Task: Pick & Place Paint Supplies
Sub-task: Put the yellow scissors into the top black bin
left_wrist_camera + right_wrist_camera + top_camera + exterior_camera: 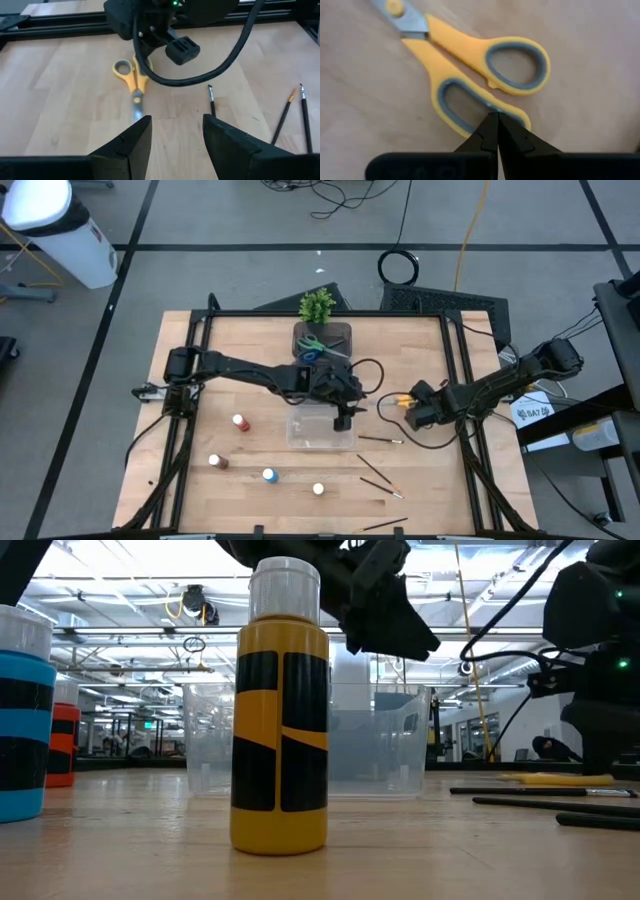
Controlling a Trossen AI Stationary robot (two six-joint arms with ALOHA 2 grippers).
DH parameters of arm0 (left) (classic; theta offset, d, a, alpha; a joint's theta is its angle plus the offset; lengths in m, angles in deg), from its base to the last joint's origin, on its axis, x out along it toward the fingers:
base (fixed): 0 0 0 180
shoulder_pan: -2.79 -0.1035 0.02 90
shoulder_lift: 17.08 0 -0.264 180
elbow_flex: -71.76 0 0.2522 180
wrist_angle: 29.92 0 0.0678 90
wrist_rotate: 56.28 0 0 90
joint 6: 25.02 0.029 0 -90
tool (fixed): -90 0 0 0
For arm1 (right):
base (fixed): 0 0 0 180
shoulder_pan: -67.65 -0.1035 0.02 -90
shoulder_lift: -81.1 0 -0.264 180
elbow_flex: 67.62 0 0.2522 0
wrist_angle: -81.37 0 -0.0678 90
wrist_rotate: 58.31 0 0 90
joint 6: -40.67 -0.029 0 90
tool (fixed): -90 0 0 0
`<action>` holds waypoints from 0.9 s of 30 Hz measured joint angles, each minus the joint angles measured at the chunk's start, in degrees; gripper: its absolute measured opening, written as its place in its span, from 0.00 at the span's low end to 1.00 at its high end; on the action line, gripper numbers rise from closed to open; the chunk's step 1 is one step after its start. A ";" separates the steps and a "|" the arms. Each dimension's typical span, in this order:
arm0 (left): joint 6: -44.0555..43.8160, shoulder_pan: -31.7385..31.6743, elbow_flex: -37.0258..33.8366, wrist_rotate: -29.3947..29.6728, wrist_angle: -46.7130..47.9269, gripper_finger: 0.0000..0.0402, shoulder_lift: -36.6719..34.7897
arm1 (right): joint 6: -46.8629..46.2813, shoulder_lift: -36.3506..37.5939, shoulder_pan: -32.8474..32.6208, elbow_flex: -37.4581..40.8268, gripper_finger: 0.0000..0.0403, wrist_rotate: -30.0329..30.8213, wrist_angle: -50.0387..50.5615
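Note:
Yellow-handled scissors (470, 55) lie flat on the wooden table (200, 380), right of centre (399, 398). My right gripper (495, 116) stands over their handles, shut, pointing steeply down. My left gripper (343, 420) hangs open above the clear bin (320, 430), nothing between its fingers (177, 130), facing the scissors (134, 82). Red (240, 423), brown (215, 462), blue (269, 475) and pale-capped (318, 489) paint bottles stand upright near the front. Thin brushes (380, 439) lie flat to the bin's right. My right gripper's shut fingertips come from above onto the yellow rim of one handle loop (512, 114), near the scissors' handle end. Whether they touch the rim or hover just over it, I cannot tell. The scissors lie flat on the table, blades closed.
A dark bin (322, 342) at the far middle holds green and blue scissors, with a small potted plant (317, 305) behind it. More brushes (378, 477) lie near the front right. Black frame rails (455, 380) run along the table's sides.

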 joint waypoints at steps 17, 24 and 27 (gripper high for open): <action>-2.30 0.39 0.04 1.20 -12.87 0.47 7.14 | -1.04 0.22 0.07 4.55 0.00 -1.83 -7.54; -3.46 -1.32 1.84 2.66 -4.76 0.47 7.55 | 0.24 0.21 -0.02 4.55 0.00 -0.41 -7.99; -3.10 -1.87 2.27 1.80 2.65 0.47 3.55 | 0.51 0.61 -0.28 4.57 0.00 0.64 -8.48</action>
